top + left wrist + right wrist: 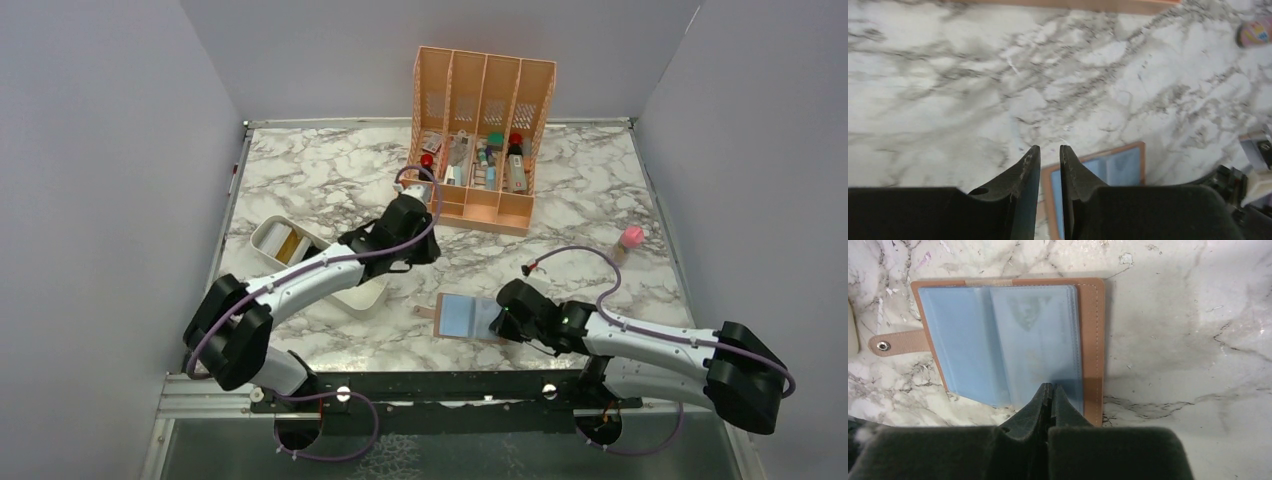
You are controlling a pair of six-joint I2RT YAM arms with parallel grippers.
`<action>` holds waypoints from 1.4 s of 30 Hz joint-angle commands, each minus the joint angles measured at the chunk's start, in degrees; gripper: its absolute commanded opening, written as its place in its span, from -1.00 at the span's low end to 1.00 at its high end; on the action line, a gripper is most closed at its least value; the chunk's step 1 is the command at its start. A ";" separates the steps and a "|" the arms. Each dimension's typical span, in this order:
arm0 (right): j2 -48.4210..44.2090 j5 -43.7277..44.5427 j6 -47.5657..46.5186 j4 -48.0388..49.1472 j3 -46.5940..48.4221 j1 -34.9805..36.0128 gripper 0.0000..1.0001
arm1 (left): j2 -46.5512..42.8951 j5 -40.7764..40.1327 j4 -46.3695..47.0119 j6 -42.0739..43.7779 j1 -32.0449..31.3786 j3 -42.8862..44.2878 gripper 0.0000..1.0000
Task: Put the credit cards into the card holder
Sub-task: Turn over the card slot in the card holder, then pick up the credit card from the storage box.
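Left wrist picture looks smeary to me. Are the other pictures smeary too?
Left wrist: yes, the marble table is blurred and streaky, only the black left end effector looks crisp. Right wrist: sharp, stitching on the card holder shows, with a soft shadow beside it. Top external: clear, evenly lit.

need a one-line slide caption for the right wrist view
Open card holder flat on marble table, snap tab at image left; right gripper shut at its near edge.
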 commanded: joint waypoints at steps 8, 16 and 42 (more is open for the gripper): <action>-4.06 4.03 -5.26 -3.63 2.06 -0.24 -0.80 | -11.67 -24.59 -19.06 24.20 10.29 1.10 -0.28; -13.42 2.98 -10.50 -4.42 3.69 -0.22 -0.45 | -15.25 -30.95 -16.53 41.50 14.16 -5.00 -0.16; -19.75 0.13 -12.83 -4.78 4.92 -0.22 -0.39 | -5.06 -27.80 -10.16 58.46 28.84 -9.95 0.23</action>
